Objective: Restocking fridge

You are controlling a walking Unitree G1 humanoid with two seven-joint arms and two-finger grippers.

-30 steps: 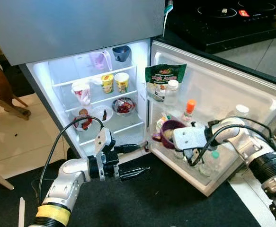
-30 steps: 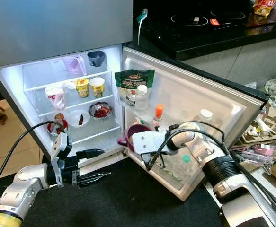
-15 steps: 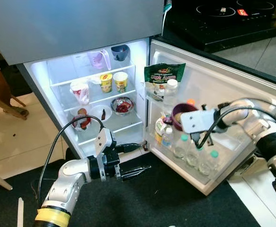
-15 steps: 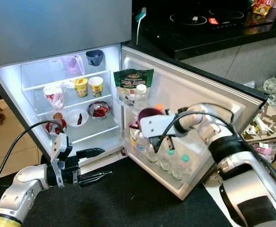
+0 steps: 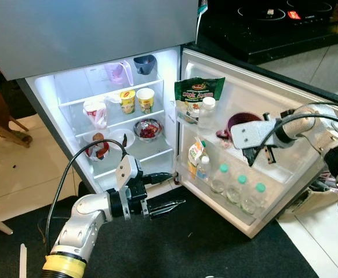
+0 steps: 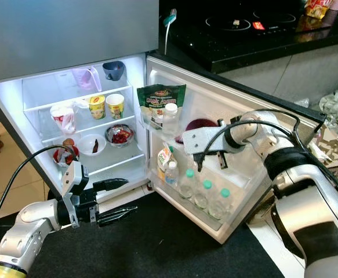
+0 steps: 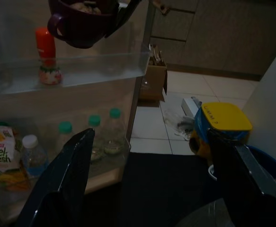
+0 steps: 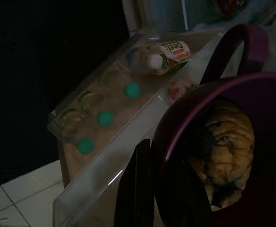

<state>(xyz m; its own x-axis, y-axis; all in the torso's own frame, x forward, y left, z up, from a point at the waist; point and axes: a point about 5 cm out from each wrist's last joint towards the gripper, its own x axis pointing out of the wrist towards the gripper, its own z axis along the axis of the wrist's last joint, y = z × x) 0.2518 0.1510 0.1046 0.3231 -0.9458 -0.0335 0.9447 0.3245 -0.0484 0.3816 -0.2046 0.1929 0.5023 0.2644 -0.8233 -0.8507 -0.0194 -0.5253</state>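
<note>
My right gripper [image 5: 233,131] is shut on a purple mug [image 5: 239,122] with a piece of ginger inside [image 8: 227,142]. It holds the mug just above the clear middle shelf [image 7: 100,64] of the open fridge door, beside an orange-capped bottle [image 7: 46,54]. One black finger [image 8: 138,189] lies against the mug's outer wall. My left gripper [image 5: 178,188] is open and holds nothing, low over the black mat in front of the fridge's bottom edge.
The door's lower rack holds green-capped bottles [image 5: 238,189] and a juice carton [image 5: 195,156]; above hang a green snack bag [image 5: 199,95] and a white bottle [image 5: 207,111]. Cups [image 5: 138,100] and bowls [image 5: 148,128] fill the inner shelves. A yellow-lidded tub [image 7: 223,126] stands on the floor.
My right gripper has lifted the purple mug from down by the door's lower rack up and rightward to the middle shelf. The left arm has barely moved.
</note>
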